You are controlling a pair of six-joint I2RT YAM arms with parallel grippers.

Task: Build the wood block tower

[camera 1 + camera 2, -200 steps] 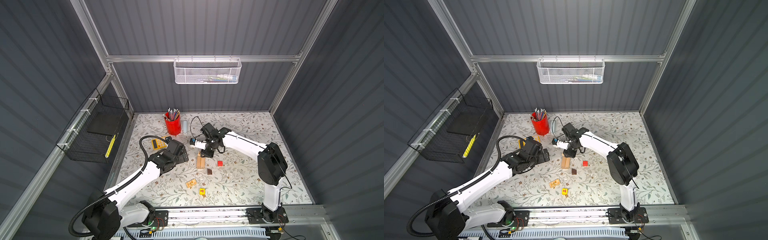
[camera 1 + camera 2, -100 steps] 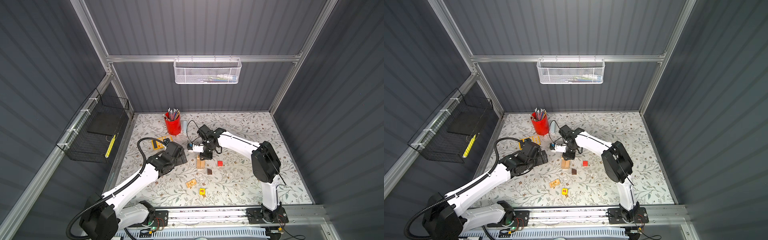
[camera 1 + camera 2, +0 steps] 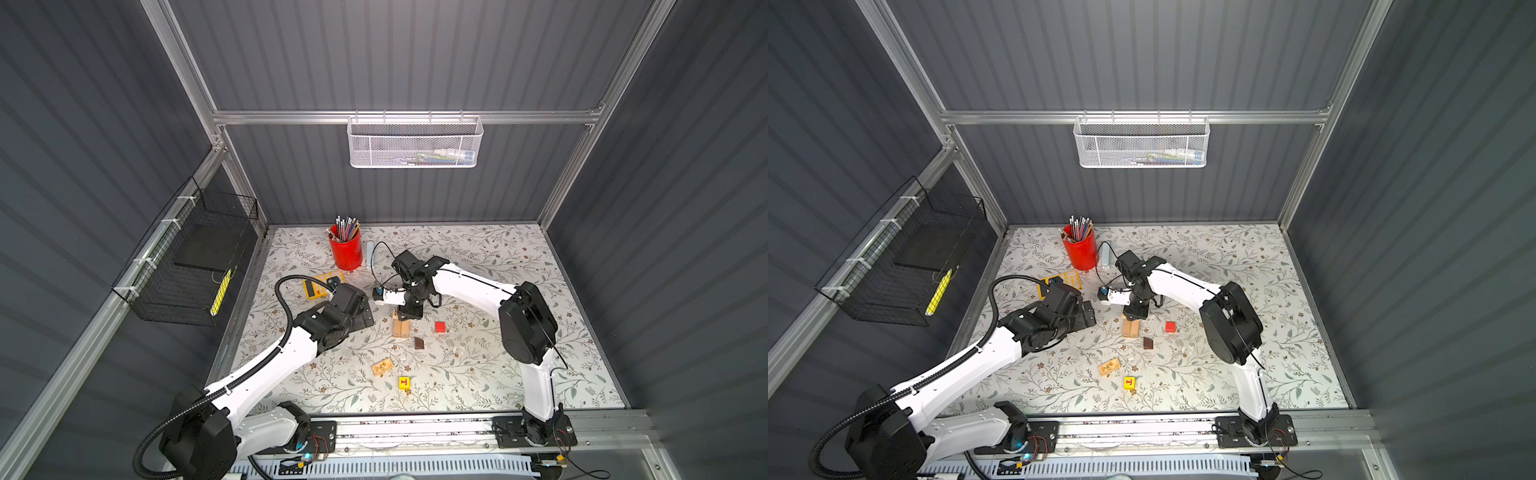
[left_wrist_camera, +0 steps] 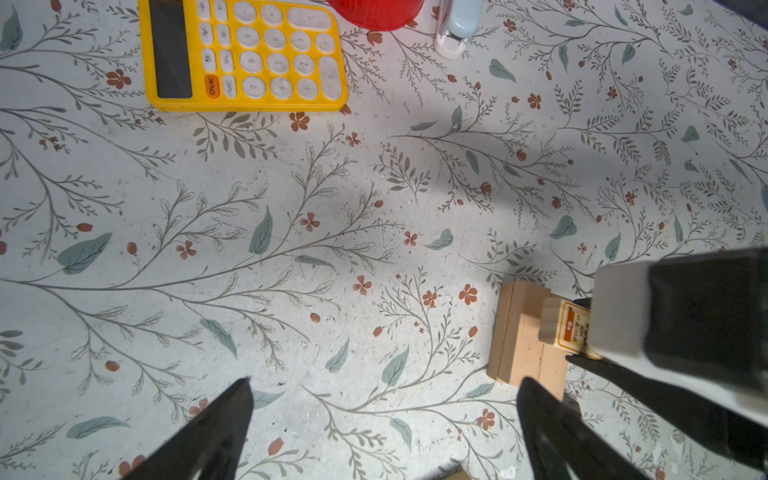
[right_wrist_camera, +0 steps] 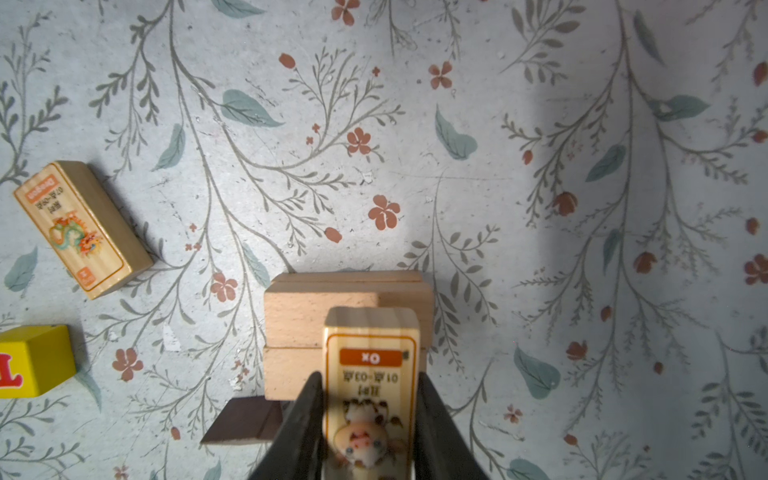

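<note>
While the right gripper [image 5: 370, 419] is pinching the Ox block [image 5: 370, 361] between its jaws, it is holding it over the tan planks [image 5: 307, 316], the low start of the wood block tower [image 3: 401, 329]. Spread wide and empty, the left gripper [image 4: 384, 386] is hovering at the planks' 9 o'clock in a top view, with the red cube [image 3: 440, 326] lying at 3 o'clock, the brown wedge [image 3: 419, 343] at 4, the yellow cube [image 3: 404, 382] at 6 and the dragon block [image 3: 382, 367] at 7.

Two printed blocks [image 5: 81, 226], two cubes [image 3: 440, 326], one wedge [image 3: 419, 343], one calculator [image 4: 245, 54]
</note>
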